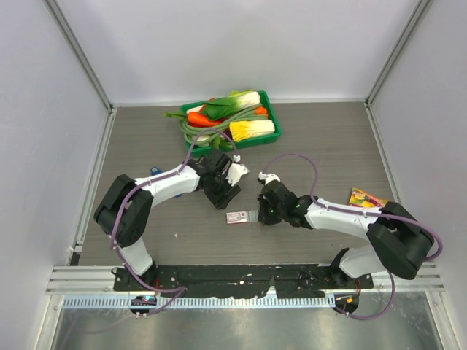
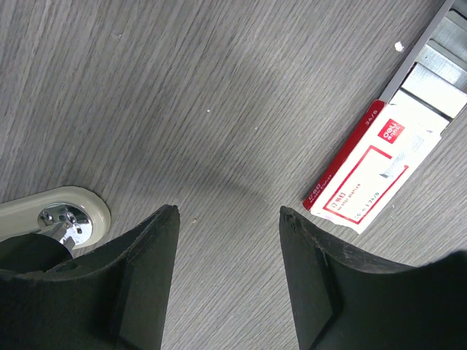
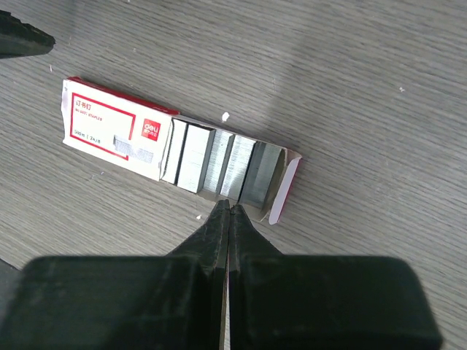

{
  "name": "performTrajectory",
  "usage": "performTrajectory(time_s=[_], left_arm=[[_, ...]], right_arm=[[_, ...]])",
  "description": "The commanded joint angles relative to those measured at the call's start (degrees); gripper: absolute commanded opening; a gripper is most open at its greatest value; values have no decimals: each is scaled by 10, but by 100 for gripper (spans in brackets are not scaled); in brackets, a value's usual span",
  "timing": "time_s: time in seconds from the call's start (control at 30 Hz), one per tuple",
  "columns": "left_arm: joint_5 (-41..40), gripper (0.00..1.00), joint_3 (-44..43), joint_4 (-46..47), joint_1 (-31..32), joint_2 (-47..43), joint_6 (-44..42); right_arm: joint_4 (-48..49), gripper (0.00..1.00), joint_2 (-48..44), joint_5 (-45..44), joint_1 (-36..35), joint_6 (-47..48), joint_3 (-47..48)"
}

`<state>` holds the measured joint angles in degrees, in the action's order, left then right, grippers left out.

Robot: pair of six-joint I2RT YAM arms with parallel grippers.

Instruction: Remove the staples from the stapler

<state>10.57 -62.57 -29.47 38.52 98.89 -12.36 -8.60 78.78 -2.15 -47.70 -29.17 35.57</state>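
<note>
Grey wood-grain bench (image 1: 328, 146) ran between white walls in the overhead view. A green tray (image 1: 271, 109) of vegetables (image 1: 252, 130) sat at 12 o'clock, well apart from the work. Near the middle lay the red-and-white staple box (image 1: 238, 217), with the left hand (image 1: 225, 191) at its 11 o'clock and the right hand (image 1: 261, 211) just beside it at 3 o'clock.

From the left wrist, the left hand (image 2: 230, 213) stood half open over bare bench, gripping nothing. The box (image 2: 365, 182) lay at 2 o'clock. At 9 o'clock was what I took for the stapler (image 2: 33, 208), a cream rounded end with a chrome stud. I judged this hand was standing clear to give the other room.

From the right wrist, the right hand (image 3: 228, 211) was pinched fully shut, its tips at the near edge of the box's (image 3: 109, 127) slid-out drawer. Silvery staples (image 3: 219, 157) lay in blocks in that drawer. I could not tell whether a thin strip sat between the tips. The drawer seemed open to receive whatever left the stapler.
</note>
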Motion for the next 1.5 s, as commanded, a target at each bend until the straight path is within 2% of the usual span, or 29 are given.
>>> performTrajectory(time_s=[0.0, 0.17, 0.3, 0.47, 0.53, 0.73, 0.8, 1.0, 1.1, 1.47], left_arm=[[9, 61, -4, 4, 1, -4, -5], [12, 61, -2, 4, 1, -1, -4], [15, 61, -4, 3, 1, -3, -2], [27, 62, 6, 0, 1, -13, -13], [31, 62, 10, -3, 1, -18, -20], [40, 62, 24, -11, 1, -30, -37], [43, 62, 30, -11, 1, -31, -41], [48, 62, 36, -9, 1, -33, -37], [51, 62, 39, -4, 1, -31, -31], [56, 61, 50, 16, 6, -21, -16]], right_arm=[[-1, 1, -7, 2, 2, 1, 23], [-34, 1, -69, -13, 2, 9, 29], [-75, 1, -97, -59, 10, 8, 42], [-91, 10, -83, -79, 41, -8, 35], [-86, 15, -78, -73, 55, -12, 25], [-45, 17, -85, -3, 100, -33, -14], [-19, 19, -84, 44, 109, -41, -30], [37, 41, -66, 87, 118, -62, -57], [58, 42, -59, 96, 124, -73, -67], [118, 32, -41, 117, 142, -97, -100]])
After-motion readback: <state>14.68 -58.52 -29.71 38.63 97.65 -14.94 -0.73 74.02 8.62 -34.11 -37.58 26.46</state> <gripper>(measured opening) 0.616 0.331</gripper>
